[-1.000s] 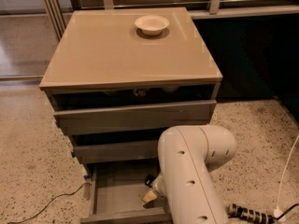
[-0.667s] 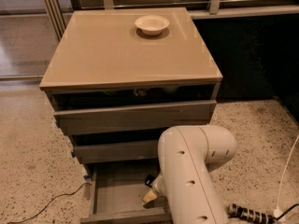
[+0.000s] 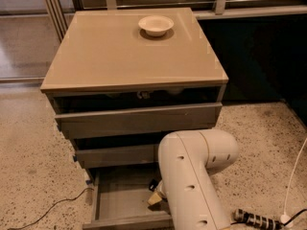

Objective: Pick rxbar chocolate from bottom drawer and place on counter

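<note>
The bottom drawer (image 3: 117, 200) of the grey cabinet is pulled open, a shallow grey-brown tray. My gripper (image 3: 155, 197) reaches down into its right side. The white arm (image 3: 192, 181) covers most of the gripper, leaving only a tan tip and a small dark part showing. The rxbar chocolate is hidden; no bar shows on the visible drawer floor. The glossy tan counter (image 3: 115, 56) tops the cabinet above the drawers.
A cream-white bowl (image 3: 156, 25) sits at the back of the counter. The two upper drawers (image 3: 139, 121) stand slightly ajar. A thin cable (image 3: 48, 210) trails on the speckled floor at the left. At the lower right lie a power strip (image 3: 256, 219) and a white cord.
</note>
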### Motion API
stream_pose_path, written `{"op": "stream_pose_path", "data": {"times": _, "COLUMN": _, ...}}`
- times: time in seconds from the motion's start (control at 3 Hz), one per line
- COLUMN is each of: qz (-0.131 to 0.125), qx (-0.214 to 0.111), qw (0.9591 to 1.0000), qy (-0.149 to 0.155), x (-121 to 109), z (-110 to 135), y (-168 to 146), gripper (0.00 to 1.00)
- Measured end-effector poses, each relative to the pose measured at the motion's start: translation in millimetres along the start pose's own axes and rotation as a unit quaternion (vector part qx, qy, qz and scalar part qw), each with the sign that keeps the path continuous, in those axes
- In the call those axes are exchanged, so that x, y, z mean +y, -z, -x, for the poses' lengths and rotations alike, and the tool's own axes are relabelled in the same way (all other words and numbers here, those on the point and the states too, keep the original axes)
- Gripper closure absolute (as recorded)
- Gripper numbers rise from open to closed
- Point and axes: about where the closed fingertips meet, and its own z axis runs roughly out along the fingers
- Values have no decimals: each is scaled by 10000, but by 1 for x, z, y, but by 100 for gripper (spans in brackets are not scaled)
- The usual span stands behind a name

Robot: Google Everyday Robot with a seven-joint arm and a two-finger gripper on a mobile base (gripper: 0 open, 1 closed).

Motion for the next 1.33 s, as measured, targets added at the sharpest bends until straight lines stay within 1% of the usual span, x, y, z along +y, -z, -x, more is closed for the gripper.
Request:
{"op": "stream_pose_path", "data": {"times": 0.33, "qz": -19, "qx": 56, "qw": 10000, "qy": 18, "x": -8, "z": 0, "y": -7, "gripper": 0}}
{"op": "stream_pose_path", "data": {"times": 0.67, "qz": -8, "qx": 115, "qw": 9999, "qy": 16, "x": -12, "z": -3, "y": -14, "gripper": 7}}
{"op": "stream_pose_path", "data": {"times": 1.0, "qz": 4, "qx": 161, "qw": 9999, "qy": -3, "x": -14, "z": -5, "y": -18, "gripper": 23}}
{"op": "stream_pose_path", "data": {"times": 1.33, "qz": 15, "qx": 217, "qw": 9998, "qy": -15, "x": -15, "z": -8, "y": -22, "gripper": 24}}
